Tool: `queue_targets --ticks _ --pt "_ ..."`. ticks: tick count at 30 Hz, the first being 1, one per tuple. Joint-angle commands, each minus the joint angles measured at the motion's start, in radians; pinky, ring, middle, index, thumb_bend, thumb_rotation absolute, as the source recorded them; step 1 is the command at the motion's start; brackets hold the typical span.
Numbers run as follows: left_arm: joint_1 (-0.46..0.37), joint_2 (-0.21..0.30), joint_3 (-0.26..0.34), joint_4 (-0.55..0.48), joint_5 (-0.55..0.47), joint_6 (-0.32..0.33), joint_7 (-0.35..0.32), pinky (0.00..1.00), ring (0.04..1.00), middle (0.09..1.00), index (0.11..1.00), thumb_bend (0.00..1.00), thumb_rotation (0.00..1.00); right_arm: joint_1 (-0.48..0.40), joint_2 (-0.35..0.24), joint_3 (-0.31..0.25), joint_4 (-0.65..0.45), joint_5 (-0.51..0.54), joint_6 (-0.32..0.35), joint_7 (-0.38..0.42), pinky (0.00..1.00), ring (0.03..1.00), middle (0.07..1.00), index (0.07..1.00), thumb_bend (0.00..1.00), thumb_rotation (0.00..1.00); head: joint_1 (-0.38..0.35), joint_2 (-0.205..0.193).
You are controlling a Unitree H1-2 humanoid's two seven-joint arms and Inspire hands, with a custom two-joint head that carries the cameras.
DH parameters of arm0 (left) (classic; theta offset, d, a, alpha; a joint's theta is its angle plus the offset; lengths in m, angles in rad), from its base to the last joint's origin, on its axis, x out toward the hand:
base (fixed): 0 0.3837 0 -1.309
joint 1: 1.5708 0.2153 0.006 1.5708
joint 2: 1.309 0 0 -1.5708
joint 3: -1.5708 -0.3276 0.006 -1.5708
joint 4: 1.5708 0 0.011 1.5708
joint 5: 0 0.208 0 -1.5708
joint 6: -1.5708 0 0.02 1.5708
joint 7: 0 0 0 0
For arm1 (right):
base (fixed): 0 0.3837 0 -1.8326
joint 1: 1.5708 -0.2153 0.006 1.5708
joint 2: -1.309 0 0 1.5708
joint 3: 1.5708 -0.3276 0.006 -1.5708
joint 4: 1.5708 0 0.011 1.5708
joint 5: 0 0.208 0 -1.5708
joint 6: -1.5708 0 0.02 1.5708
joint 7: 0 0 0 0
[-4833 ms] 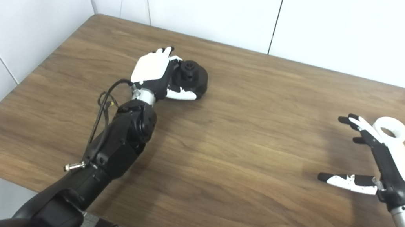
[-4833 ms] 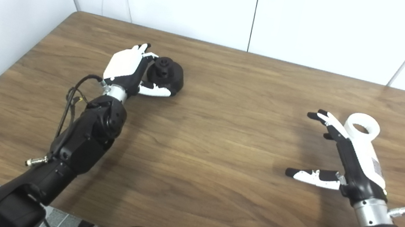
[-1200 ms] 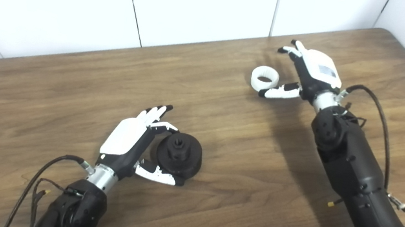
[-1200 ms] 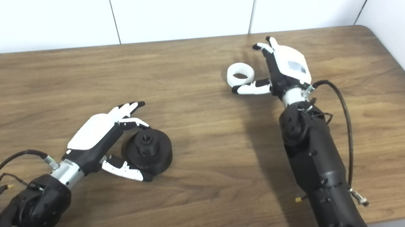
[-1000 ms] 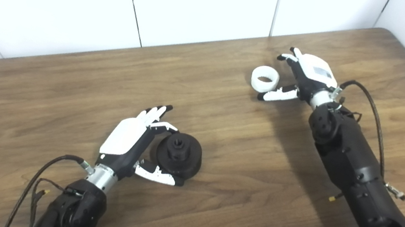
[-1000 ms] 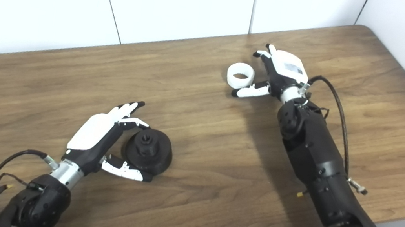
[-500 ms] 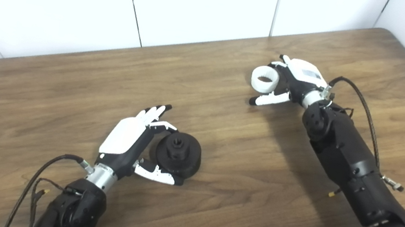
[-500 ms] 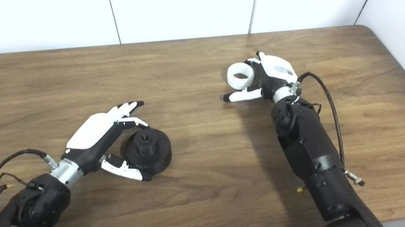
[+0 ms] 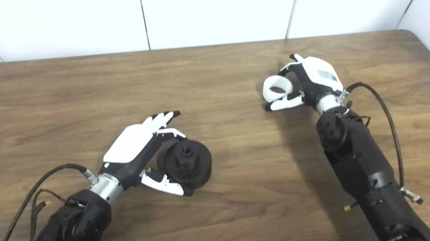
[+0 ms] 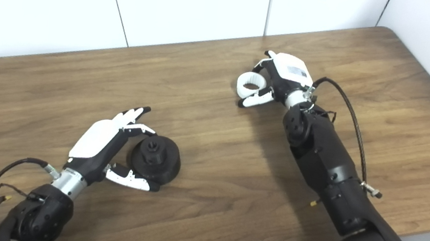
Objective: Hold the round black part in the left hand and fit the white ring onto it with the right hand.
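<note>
Far right on the brown wooden bench (image 9: 76,88), the right hand (image 9: 308,83) has its thumb and finger at the small white plastic ring (image 9: 276,90); it looks light and stiff, best gripped by its rim. Near left, the left hand (image 9: 139,152) cups the round black part (image 9: 188,163) with loose fingers.

The right hand (image 9: 308,85) has the white ring (image 9: 276,90) between thumb and finger, but we cannot tell whether it truly grips it; the ring's far side is in plain view. The left hand (image 9: 136,149) covers the black part's (image 9: 188,164) near edge. Both arms run off the bottom edge.
</note>
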Motion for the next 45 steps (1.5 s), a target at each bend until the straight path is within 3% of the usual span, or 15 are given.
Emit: queue_targets --ticks 1,16,27,29,31,39,45 --pt "-0.006 0.014 0.010 -0.026 0.013 0.008 -0.006 1.00 1.000 1.000 0.615 0.99 0.39 -0.032 -0.021 -0.004 -0.017 -0.004 -0.011 -0.023 0.88 0.914 0.947 0.660 0.74 0.32 0.000 0.000" --pt "-0.002 0.009 0.014 -0.029 0.013 0.011 -0.002 1.00 1.000 1.000 0.616 0.99 0.40 -0.016 -0.021 -0.011 -0.018 0.010 -0.036 -0.061 0.88 0.889 0.914 0.627 0.74 0.32 0.008 0.006" --pt "-0.006 0.005 0.018 -0.025 0.009 0.015 -0.003 1.00 1.000 1.000 0.614 0.98 0.40 -0.002 -0.020 -0.047 -0.067 0.049 -0.114 -0.165 0.87 0.872 0.878 0.580 0.72 0.24 0.013 0.012" --pt "-0.008 0.005 0.018 -0.027 0.010 0.017 -0.005 1.00 1.000 1.000 0.616 0.98 0.41 -0.001 -0.022 -0.049 -0.076 0.050 -0.120 -0.168 0.87 0.870 0.875 0.511 0.56 0.17 0.017 0.013" --pt "-0.009 0.004 0.017 -0.024 0.011 0.011 0.001 1.00 1.000 1.000 0.616 0.98 0.40 0.001 -0.024 -0.052 -0.085 0.052 -0.121 -0.164 0.88 0.871 0.873 0.495 0.52 0.15 0.020 0.015" --pt "-0.011 -0.003 0.015 -0.033 0.017 0.028 -0.008 1.00 1.000 1.000 0.615 0.98 0.41 0.015 -0.025 -0.078 -0.167 0.083 -0.120 -0.146 0.91 0.871 0.876 0.492 0.52 0.15 0.035 0.024" --pt "-0.017 -0.007 0.013 -0.030 0.019 0.039 -0.008 1.00 1.000 1.000 0.613 0.98 0.41 0.026 -0.028 -0.100 -0.269 0.087 -0.117 -0.126 0.87 0.861 0.877 0.492 0.52 0.15 0.059 0.029"
